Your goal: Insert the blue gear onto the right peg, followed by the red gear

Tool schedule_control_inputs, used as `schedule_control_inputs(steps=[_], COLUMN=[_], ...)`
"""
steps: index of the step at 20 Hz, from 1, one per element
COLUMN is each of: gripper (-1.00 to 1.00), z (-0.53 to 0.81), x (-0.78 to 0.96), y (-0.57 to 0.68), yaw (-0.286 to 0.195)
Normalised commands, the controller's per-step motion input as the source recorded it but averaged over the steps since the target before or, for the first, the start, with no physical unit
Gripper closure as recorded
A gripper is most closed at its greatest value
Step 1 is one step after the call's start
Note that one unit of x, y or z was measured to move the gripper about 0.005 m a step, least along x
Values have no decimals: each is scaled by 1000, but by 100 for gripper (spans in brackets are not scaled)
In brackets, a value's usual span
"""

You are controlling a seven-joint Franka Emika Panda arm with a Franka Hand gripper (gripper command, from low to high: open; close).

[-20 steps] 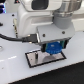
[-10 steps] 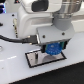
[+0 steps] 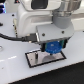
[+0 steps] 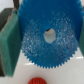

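Jaws clamp the blue gear [image 4: 47,41]; the gripper [image 3: 52,47] still hovers over the plate [image 3: 35,59]; red gear [image 4: 36,80] waits at six o'clock.

On my white table [image 3: 12,67] lies a grey rectangular plate [image 3: 36,60] with a black border; it sits flat, its long side slanting slightly toward the exterior view's right. At the exterior view's far left edge I see a small dark shape; too blurred to name. The table's surface is plain white; the wrist view shows it too.
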Motion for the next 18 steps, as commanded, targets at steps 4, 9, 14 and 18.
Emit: schedule_control_inputs(steps=[4,9,14,18], gripper=[100,100,100,100], z=[-84,-61,-230,212], x=[339,342,185,-49], y=[-1,9,25,-42], yaw=[0,0,0,0])
